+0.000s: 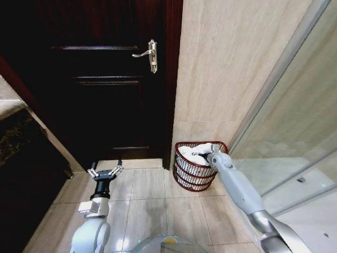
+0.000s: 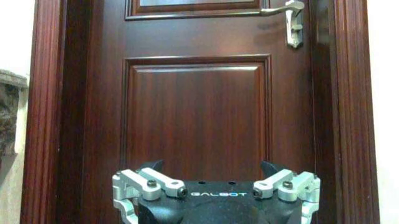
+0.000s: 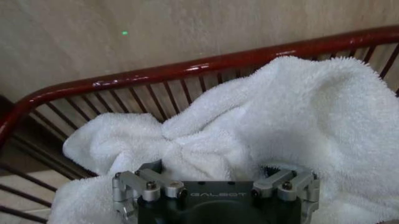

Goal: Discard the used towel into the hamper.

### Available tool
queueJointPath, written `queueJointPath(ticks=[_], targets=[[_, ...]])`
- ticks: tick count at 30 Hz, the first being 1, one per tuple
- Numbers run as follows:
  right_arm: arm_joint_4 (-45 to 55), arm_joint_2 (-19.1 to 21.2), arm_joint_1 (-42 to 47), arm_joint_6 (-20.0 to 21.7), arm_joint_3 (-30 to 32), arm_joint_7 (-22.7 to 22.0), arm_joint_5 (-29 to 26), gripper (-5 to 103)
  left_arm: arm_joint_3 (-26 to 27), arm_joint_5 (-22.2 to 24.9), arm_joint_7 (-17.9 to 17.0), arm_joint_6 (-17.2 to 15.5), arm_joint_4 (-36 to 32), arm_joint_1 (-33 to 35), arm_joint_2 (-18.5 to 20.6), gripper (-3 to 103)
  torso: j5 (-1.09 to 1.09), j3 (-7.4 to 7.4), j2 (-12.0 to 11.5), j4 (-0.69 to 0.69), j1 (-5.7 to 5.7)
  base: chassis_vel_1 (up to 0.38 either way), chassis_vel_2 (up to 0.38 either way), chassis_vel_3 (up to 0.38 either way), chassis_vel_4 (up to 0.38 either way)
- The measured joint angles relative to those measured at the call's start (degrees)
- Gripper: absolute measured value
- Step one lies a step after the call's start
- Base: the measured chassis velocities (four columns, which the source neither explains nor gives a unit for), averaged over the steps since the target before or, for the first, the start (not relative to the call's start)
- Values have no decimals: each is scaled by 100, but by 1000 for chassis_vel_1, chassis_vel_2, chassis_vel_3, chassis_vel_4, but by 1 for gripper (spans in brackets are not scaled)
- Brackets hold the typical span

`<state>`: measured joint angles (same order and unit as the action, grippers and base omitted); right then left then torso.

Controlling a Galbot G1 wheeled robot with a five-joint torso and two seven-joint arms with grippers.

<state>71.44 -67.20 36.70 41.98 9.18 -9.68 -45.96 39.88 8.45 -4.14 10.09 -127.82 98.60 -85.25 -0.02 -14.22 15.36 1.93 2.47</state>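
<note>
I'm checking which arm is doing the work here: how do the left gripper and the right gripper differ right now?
The left gripper hangs above bare floor tiles facing the dark door; the right gripper reaches into the hamper. The left gripper's fingers are spread open with nothing between them; the right gripper is down against the white towel, and its fingers are open too. Both have the same black body and silver linkages.

Dark wood door (image 1: 100, 79), beige tiled wall (image 1: 226, 63), tiled floor (image 1: 152, 205)
</note>
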Motion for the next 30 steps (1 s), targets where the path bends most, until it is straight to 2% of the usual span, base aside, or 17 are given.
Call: queueJointPath(ticks=[5,10,15,19,22,24,26,27,28,30], targets=[[-465,-169,-158,-7,48,110,88,100,107,66,63,92,79,26,-12,100,0,0,0,1,0,0,0,0,0],[-263,-180,-52,-20,176,142,193,100,204,116,130,98,84,17,-19,100,2,-3,0,1,2,0,0,0,0],[639,-34,189,-105,442,78,245,100,284,167,202,98,87,-4,-30,100,4,-3,-1,3,2,0,0,0,0],[1325,47,496,-367,658,89,529,100,274,182,204,99,87,-4,-36,100,4,-3,0,3,3,0,0,0,0],[2138,58,1127,-1024,921,179,1157,100,220,183,205,134,127,-4,-52,100,5,-2,0,1,2,0,0,0,0],[2338,49,1298,-1161,992,191,1276,100,204,183,205,144,136,-4,-58,100,4,-1,0,1,2,0,0,0,0],[2711,-7,1679,-1592,1144,247,1611,100,149,184,206,170,160,0,-73,100,1,-1,0,0,2,0,0,0,0],[2967,-94,1966,-2050,1270,316,1982,100,87,183,205,196,168,0,-87,100,4,-1,0,-1,1,0,0,0,0],[2967,-94,1966,-2050,1270,316,1982,100,87,183,205,196,168,0,-87,100,4,-1,0,-1,1,0,0,0,0],[3172,-200,2221,-2551,1387,333,2349,100,2,182,191,205,171,4,-98,100,1,-1,0,0,1,0,0,0,0]])
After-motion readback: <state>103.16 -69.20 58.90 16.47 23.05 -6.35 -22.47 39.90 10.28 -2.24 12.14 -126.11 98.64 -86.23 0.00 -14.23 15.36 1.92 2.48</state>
